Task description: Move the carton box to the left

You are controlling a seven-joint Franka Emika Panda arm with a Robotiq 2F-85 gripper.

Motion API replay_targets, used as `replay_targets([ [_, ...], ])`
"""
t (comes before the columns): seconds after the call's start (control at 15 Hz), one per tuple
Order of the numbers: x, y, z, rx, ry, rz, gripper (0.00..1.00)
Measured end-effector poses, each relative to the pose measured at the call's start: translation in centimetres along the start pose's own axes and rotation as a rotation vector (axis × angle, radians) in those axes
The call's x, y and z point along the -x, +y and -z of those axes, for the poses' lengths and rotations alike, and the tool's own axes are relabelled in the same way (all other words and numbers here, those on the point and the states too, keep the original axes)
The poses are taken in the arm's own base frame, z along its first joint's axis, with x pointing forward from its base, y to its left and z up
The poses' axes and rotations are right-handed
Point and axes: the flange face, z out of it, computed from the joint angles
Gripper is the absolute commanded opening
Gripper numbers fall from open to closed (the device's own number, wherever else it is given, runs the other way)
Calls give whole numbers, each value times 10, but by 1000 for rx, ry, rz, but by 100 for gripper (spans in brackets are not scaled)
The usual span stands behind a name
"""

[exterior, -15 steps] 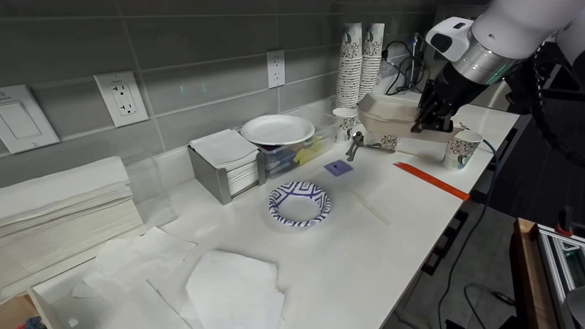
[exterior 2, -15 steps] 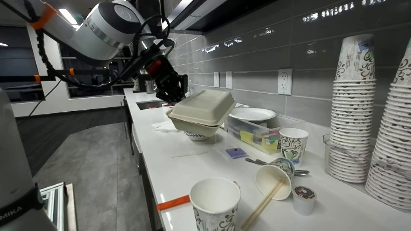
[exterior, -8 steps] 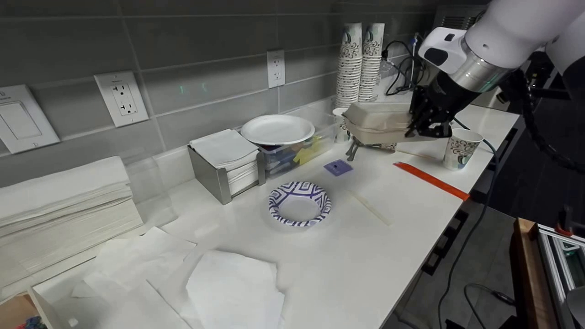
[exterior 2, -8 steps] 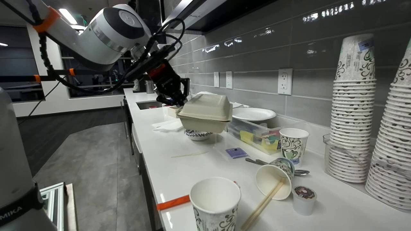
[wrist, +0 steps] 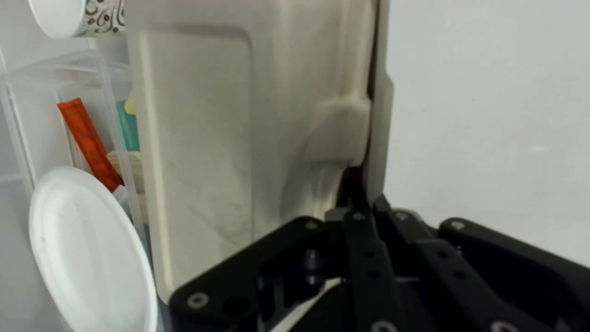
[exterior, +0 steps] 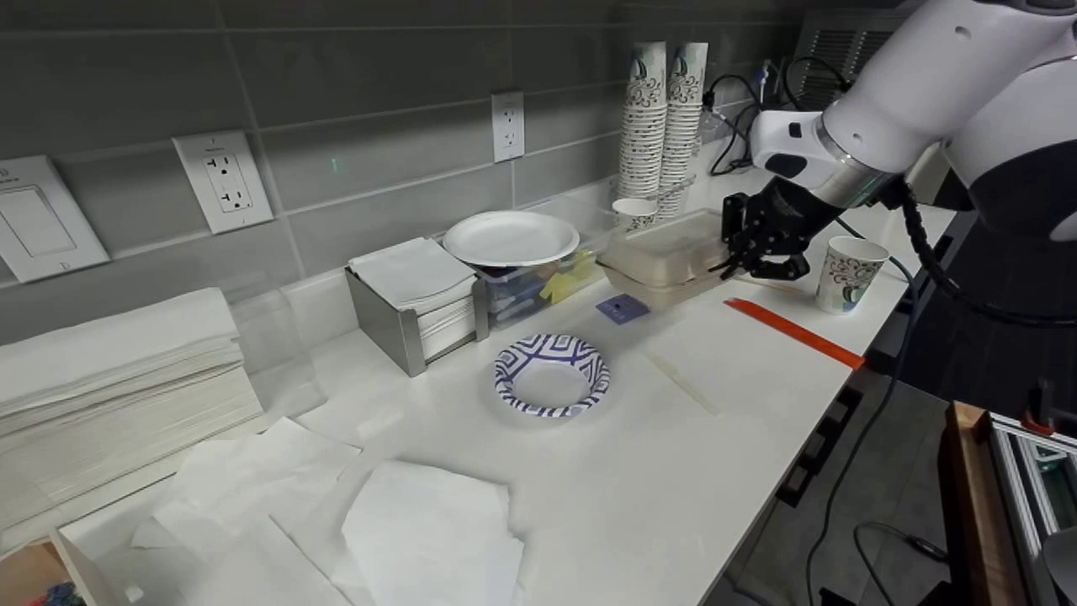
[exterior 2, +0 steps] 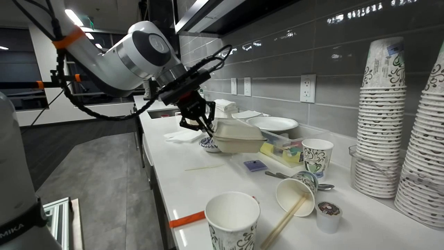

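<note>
the flattish tan cardboard box (exterior 2: 238, 137) has sunk lower (set-down seems near), edge pinched in the almost-closed black gripper (wrist: 364, 205).

In an exterior view the white Panda arm (exterior 2: 104, 67) has a silver collar (exterior 2: 130, 62), ribbed black cable sleeve (exterior 2: 104, 117), orange strap (exterior 2: 68, 37) (upper left) and pale "MIKA" lettering (exterior 2: 12, 230) (lower left); the Robotiq gripper (wrist: 362, 210) is black with round grey screws (wrist: 197, 300).

In an exterior view, ceiling lights (exterior 2: 74, 17) shine at far left and white glare streaks the dim tiled wall (exterior 2: 277, 66). The desk (exterior: 648, 480) looks bright, the floor (exterior 2: 97, 180) darker. The wrist view is soft, the fingers (wrist: 364, 244) slightly blurred.
</note>
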Motion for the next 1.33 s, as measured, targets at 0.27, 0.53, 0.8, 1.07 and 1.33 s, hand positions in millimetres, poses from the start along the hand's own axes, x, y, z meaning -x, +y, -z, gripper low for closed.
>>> replay_targets([
  [0.27, 10, -12, -32, -37, 10, 149, 1],
  [0.53, 18, -28, -60, -96, 0, 247, 1],
  [0.8, 22, -40, -80, -158, -15, 301, 1],
  [1.07, 21, -36, -87, -222, 21, 296, 1],
  [1.33, 19, -26, -82, -315, 36, 301, 1],
])
